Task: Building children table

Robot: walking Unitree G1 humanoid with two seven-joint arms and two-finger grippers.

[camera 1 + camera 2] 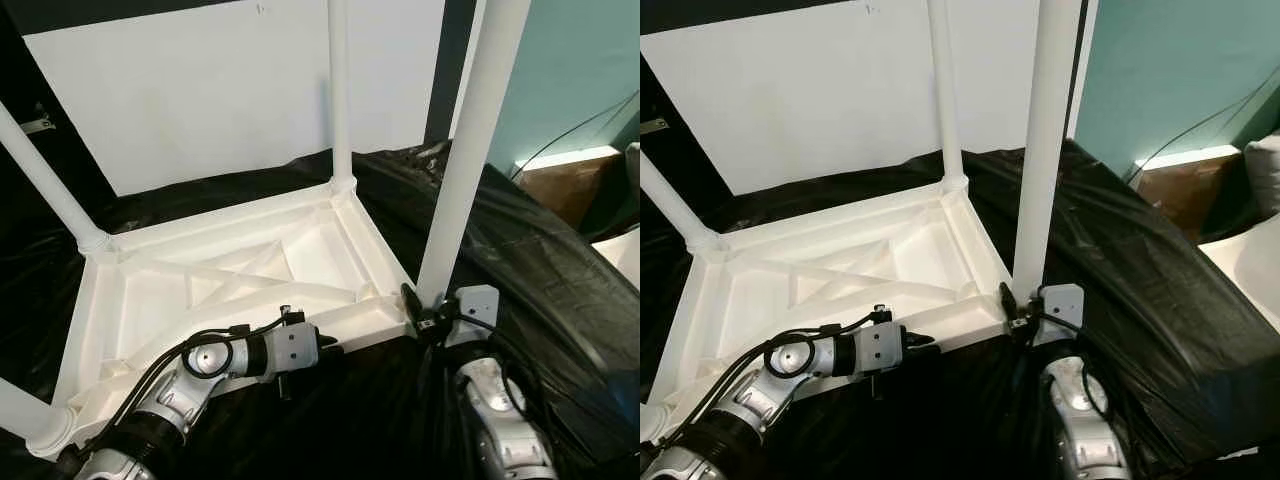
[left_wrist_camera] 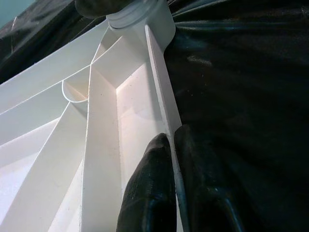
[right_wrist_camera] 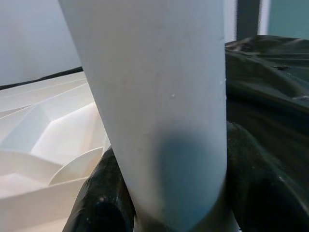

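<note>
Lying upside down on a black sheet (image 1: 560, 260), the white table top (image 1: 250, 270) shows its ribbed underside, and 4 white legs appear to stand in its corner sockets: the far right leg (image 1: 340, 90), the far left leg (image 1: 45, 180), the near left leg (image 1: 20, 412) and the near right leg (image 1: 470, 150). By my reading the assembly is nearly finished, with this last near right leg perhaps being seated or tightened, and the table not yet turned upright. The right gripper (image 1: 418, 308) sits at the base of the near right leg, just above its socket; in the right wrist view the black fingers (image 3: 104, 193) wrap both sides of the tube, clenched around it. The left gripper (image 1: 325, 345) lies at the near edge of the top, left of that corner; in the left wrist view its fingers (image 2: 154, 183) pinch the thin upright rim (image 2: 161, 92) between them, steadying the top.
</note>
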